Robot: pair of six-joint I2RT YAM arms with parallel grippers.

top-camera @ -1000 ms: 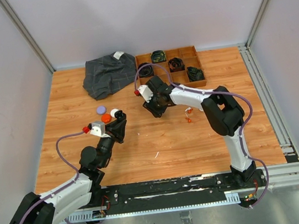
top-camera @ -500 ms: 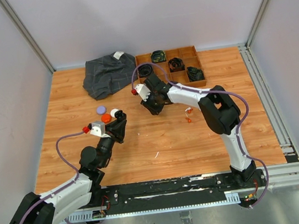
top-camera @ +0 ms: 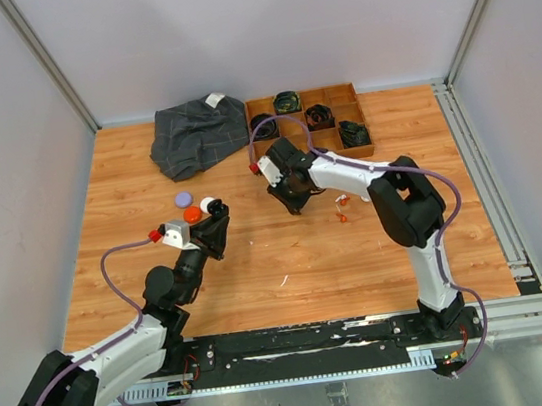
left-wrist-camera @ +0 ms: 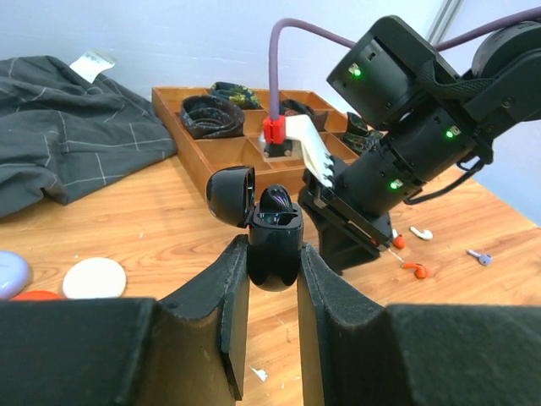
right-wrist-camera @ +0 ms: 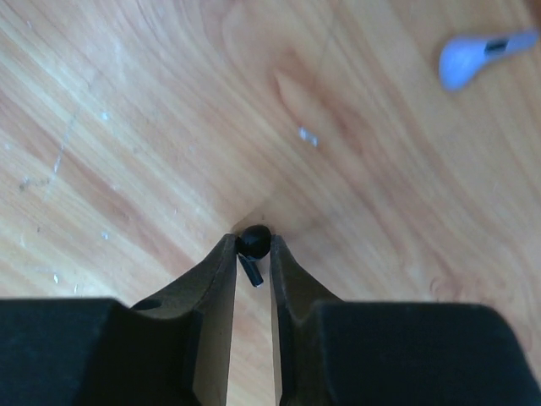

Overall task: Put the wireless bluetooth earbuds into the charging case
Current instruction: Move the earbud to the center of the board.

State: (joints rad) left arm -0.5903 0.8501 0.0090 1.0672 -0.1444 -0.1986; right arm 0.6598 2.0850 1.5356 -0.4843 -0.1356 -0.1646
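Right wrist view: a black earbud (right-wrist-camera: 253, 242) sits pinched between the fingertips of the right gripper (right-wrist-camera: 252, 254), bulb outward and stem pointing back along the jaws. The tips are low over the table (right-wrist-camera: 127, 127). It cannot be told whether the earbud has left the surface. A blue-purple earbud (right-wrist-camera: 486, 55) lies loose, well apart from the grip.

Left wrist view: the left gripper (left-wrist-camera: 272, 262) is clamped on the charging case (left-wrist-camera: 275, 233), held upright with the lid hinged open to the left. A glossy dark shape shows in the mouth; whether it is a seated earbud cannot be told. The right gripper is beyond the case and to its right, and close by it on the table lie an orange earbud (left-wrist-camera: 414, 269) and a purple earbud (left-wrist-camera: 478, 256).

Step in hand, as judged: pick-up of the black earbud, insertion not yet done.

Next move calls for:
1. Lifting the earbud clear.
2. Carrying it across to the open case.
3. Aligning the stem downward over a free socket.
4. Releasing only once it is seated.
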